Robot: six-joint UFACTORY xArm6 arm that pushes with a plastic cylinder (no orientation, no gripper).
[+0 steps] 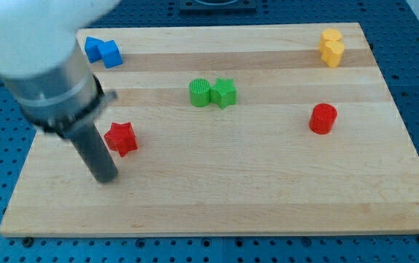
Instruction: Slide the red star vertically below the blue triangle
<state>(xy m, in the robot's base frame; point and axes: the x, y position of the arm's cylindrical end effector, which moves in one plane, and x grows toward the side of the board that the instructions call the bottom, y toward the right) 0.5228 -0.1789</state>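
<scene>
The red star (121, 137) lies on the wooden board (217, 197) at the view's left, about mid-height. Two blue blocks touch each other at the view's top left (103, 51); I cannot tell which one is the triangle. The red star is below them and slightly to their right. My tip (106, 177) rests on the board just below and left of the red star, close to it; whether it touches cannot be told. The rod and arm rise from it toward the view's top left, hiding part of the board's left edge.
A green cylinder (200, 93) and a green star (224, 93) touch each other near the board's upper middle. A red cylinder (323, 118) stands at the right. Two yellow blocks (331, 47) sit together at the top right corner.
</scene>
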